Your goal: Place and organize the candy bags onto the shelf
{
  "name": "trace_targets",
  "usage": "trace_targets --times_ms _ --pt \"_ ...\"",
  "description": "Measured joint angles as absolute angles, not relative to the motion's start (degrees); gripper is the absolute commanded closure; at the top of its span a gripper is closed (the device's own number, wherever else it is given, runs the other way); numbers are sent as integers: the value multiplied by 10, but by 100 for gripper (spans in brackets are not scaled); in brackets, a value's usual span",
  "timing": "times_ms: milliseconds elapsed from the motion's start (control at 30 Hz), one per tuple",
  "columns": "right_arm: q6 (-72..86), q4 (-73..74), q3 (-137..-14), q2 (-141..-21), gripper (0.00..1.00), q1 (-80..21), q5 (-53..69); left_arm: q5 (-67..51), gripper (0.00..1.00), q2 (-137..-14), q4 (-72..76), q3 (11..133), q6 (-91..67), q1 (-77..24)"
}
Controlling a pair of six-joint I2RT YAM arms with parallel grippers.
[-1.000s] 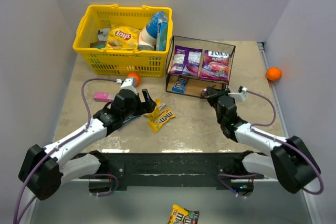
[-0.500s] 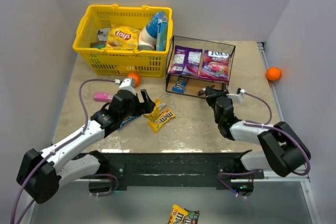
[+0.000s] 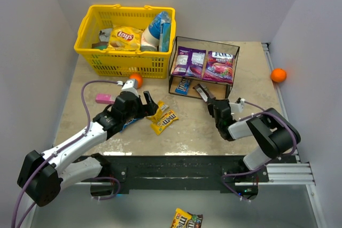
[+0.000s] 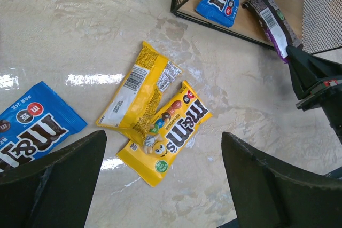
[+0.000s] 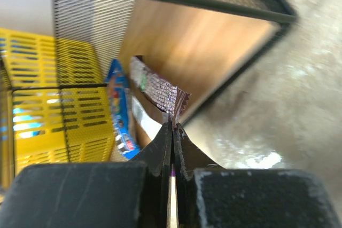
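Note:
The shelf [image 3: 176,73] holds two purple bags [image 3: 188,61] [image 3: 220,66] on its top board and a blue packet [image 3: 183,85] on the lower board. My right gripper [image 3: 210,101] is shut on the end of a brown packet [image 3: 202,91]. The packet reaches onto the lower board [image 5: 197,46], beside the blue packet [image 5: 118,110]. In the right wrist view the gripper [image 5: 173,126] pinches the brown packet's [image 5: 160,92] crimped edge. My left gripper [image 4: 163,185] is open above two yellow packets [image 4: 140,93] [image 4: 170,130]. A second blue packet [image 4: 26,132] lies to its left.
A yellow basket [image 3: 85,28] with a Lays bag [image 3: 124,38] stands at the back left. An orange ball [image 3: 135,79] sits in front of it and another [image 3: 278,75] at the right wall. A pink pack [image 3: 105,98] lies at the left. One packet [image 3: 187,219] lies below the table.
My right gripper has moved down and turned, with the brown packet still at the lower board. The left arm has barely moved.

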State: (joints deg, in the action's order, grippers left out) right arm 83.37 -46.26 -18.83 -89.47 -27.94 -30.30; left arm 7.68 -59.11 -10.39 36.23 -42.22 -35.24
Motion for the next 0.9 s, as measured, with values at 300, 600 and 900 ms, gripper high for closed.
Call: trace_targets --times_ms 300,600,900 --pt "891 -461 -225 -968 100 -280 -300 77 6 -591 -104 362 -422 -351" --pt "921 -449 -298 -1010 100 -308 -310 77 6 -589 -104 362 -418 -345" --pt "939 -430 -348 -1057 100 -345 -346 78 6 -584 -110 362 -408 -337"
